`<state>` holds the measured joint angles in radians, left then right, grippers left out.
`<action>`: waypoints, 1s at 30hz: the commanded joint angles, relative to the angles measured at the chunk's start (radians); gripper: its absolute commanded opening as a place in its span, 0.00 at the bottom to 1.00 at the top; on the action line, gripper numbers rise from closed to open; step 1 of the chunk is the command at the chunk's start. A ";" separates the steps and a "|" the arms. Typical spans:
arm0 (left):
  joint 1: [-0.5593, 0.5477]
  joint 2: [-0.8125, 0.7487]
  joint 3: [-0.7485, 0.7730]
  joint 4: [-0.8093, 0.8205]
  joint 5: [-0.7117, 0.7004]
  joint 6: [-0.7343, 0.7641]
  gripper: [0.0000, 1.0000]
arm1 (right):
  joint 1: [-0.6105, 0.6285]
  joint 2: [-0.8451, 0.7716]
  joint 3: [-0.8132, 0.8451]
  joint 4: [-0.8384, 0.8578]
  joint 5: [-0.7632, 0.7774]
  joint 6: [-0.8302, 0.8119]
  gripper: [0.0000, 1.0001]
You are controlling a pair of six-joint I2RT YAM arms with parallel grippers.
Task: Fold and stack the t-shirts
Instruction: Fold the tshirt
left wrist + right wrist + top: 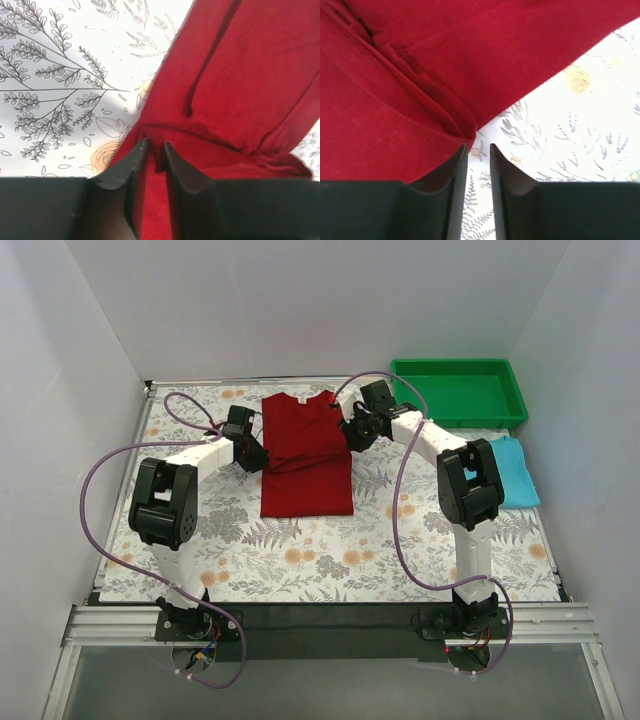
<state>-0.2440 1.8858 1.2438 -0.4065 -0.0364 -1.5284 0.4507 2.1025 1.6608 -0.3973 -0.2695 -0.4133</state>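
The dark red t-shirt (pixel 307 455) lies flat in the middle of the table, both sides folded inward into a long rectangle. At its left edge my left gripper (pixel 260 454) stands slightly open, its tips (pixel 156 145) low over a ridge of red cloth (pixel 240 70), with a small fold showing in the narrow gap. My right gripper (pixel 352 436) is at the shirt's right edge, also slightly open; only tablecloth shows between its tips (pixel 479 146), and the red fold (pixel 410 85) ends just beyond them. The light blue t-shirt (pixel 515 475) lies folded at the right edge of the table.
A green plastic tray (pixel 452 364) stands at the back right corner. The floral tablecloth (pixel 330 555) covers the table, with white walls on three sides. Purple cables loop from both arms over the cloth.
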 commanded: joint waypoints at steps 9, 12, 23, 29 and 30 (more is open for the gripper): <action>0.011 -0.123 0.033 0.017 -0.053 -0.001 0.54 | 0.120 -0.130 0.031 0.046 -0.031 0.025 0.32; 0.009 -0.204 -0.032 0.012 -0.039 0.017 0.56 | 0.173 -0.112 0.040 0.049 -0.065 0.031 0.32; -0.043 -0.419 -0.366 0.005 0.033 0.059 0.52 | 0.278 0.022 0.108 0.045 -0.163 0.062 0.25; -0.095 -0.389 -0.449 0.028 0.026 0.073 0.49 | 0.286 0.082 0.145 0.043 -0.183 0.073 0.25; -0.100 -0.380 -0.452 0.034 0.021 0.073 0.47 | 0.286 0.099 0.152 0.043 -0.185 0.074 0.25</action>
<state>-0.3241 1.5051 0.7971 -0.3950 -0.0105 -1.4750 0.7334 2.1864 1.7485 -0.3668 -0.4217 -0.3557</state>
